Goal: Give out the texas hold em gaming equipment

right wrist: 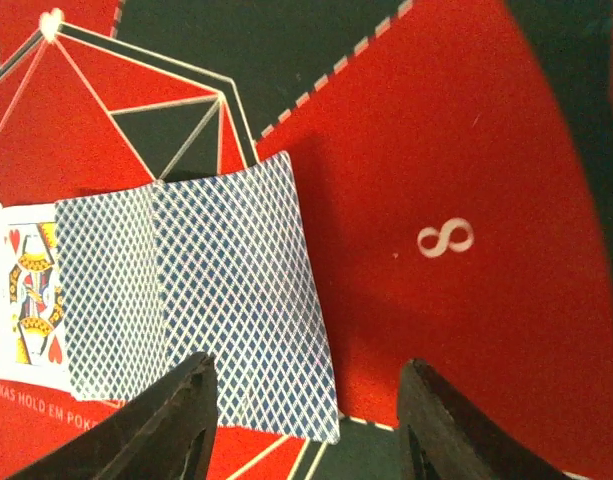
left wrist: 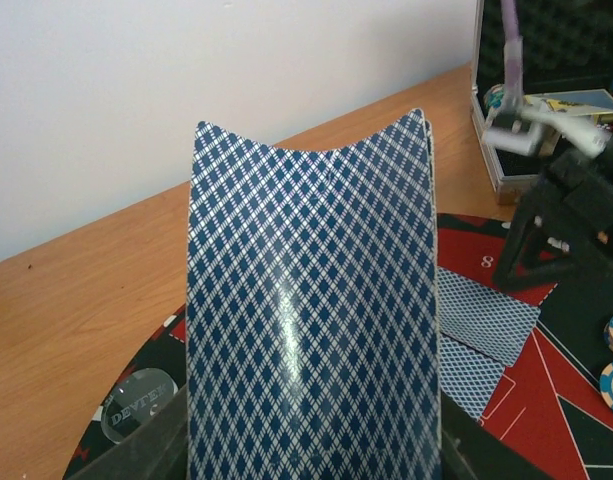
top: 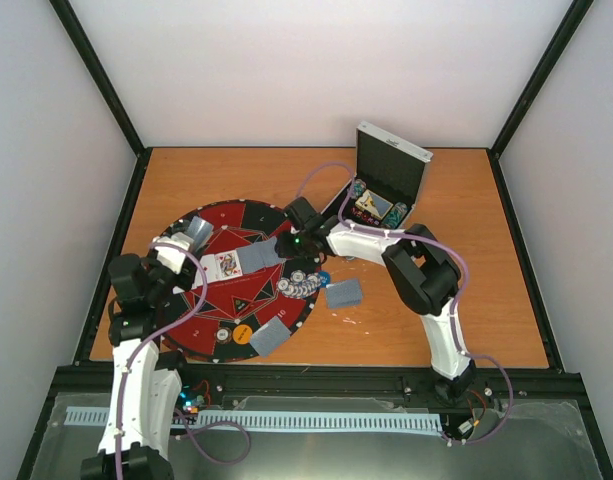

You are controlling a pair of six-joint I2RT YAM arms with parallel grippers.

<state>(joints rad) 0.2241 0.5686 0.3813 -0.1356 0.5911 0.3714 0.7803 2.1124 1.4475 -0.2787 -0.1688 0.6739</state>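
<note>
Left gripper, at the mat's eleven o'clock, clamps a bowed stack of cards, likely as the dealing supply. Right gripper, at one o'clock, stands released above a face-down card.

Beyond the round mat, the wooden tabletop lies open to the back wall. Off the mat's far-right rim the open aluminium case and the right arm bar the way. The left gripper, clamping playing cards, stands over its far-left rim. Poker chips crowd the right rim, a card stack just outside.
</note>
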